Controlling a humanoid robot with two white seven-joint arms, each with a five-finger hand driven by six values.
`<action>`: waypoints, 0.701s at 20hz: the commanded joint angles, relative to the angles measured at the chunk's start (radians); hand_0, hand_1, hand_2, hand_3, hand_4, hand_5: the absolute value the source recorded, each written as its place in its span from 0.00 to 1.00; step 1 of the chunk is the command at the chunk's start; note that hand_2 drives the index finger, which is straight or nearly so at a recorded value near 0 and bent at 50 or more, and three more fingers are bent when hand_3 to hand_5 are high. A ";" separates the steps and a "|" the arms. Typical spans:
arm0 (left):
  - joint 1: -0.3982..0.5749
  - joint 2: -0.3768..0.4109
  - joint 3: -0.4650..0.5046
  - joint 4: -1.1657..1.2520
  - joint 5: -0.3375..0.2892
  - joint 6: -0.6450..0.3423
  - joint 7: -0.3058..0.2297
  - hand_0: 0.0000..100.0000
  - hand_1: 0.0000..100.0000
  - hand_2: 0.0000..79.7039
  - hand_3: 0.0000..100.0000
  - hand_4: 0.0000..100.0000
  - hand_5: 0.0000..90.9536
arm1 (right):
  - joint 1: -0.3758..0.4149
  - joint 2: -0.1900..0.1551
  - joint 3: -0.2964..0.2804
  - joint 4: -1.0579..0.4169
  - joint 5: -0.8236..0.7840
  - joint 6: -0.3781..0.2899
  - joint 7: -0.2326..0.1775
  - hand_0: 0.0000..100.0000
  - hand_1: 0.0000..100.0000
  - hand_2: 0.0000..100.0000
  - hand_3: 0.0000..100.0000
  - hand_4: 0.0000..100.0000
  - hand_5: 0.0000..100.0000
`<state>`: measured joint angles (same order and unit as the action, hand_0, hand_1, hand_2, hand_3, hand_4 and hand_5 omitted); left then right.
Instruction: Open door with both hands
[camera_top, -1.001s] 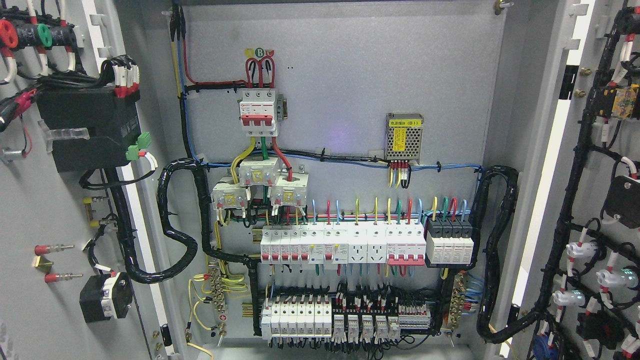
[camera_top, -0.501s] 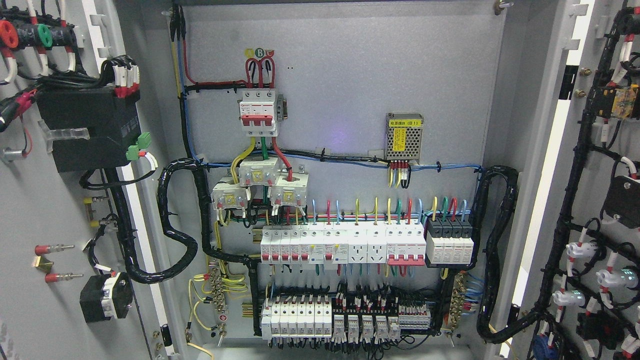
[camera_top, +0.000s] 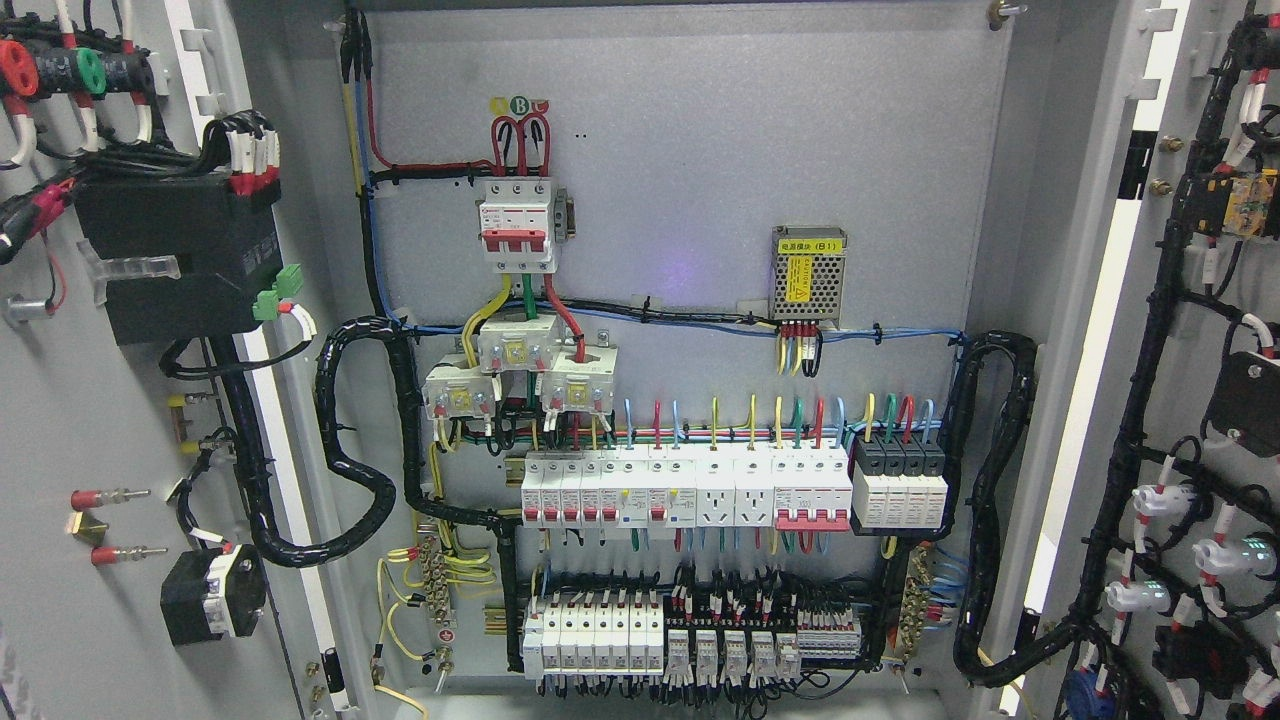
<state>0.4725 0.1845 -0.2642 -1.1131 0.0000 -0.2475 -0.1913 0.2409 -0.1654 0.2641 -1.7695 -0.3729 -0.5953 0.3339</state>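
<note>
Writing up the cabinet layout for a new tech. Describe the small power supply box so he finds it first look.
Start at the grey back panel of the open cabinet, between the two swung-out doors. On its right half, above the long row of white breakers, sits a small metal box alone on bare panel. It is the only part with a perforated mesh face and yellow labels, with short coloured wires leaving its underside.

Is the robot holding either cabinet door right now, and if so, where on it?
Cannot be told: neither hand is in view. Both the left door and the right door stand open.
</note>
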 joint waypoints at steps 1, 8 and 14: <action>0.021 0.147 -0.093 -0.422 -0.015 -0.078 0.009 0.00 0.00 0.00 0.00 0.04 0.00 | 0.023 -0.014 -0.048 -0.025 -0.001 -0.015 -0.001 0.00 0.00 0.00 0.00 0.00 0.00; 0.052 0.150 -0.092 -0.571 -0.017 -0.216 0.004 0.00 0.00 0.00 0.00 0.04 0.00 | 0.031 -0.034 -0.111 -0.180 -0.003 0.112 -0.024 0.00 0.00 0.00 0.00 0.00 0.00; 0.071 0.125 -0.057 -0.704 -0.017 -0.217 0.001 0.00 0.00 0.00 0.00 0.04 0.00 | 0.066 -0.040 -0.121 -0.280 -0.003 0.114 -0.030 0.00 0.00 0.00 0.00 0.00 0.00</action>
<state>0.5252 0.2895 -0.3240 -1.5342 0.0000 -0.4606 -0.1874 0.2841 -0.1893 0.1901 -1.9034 -0.3755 -0.4848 0.3050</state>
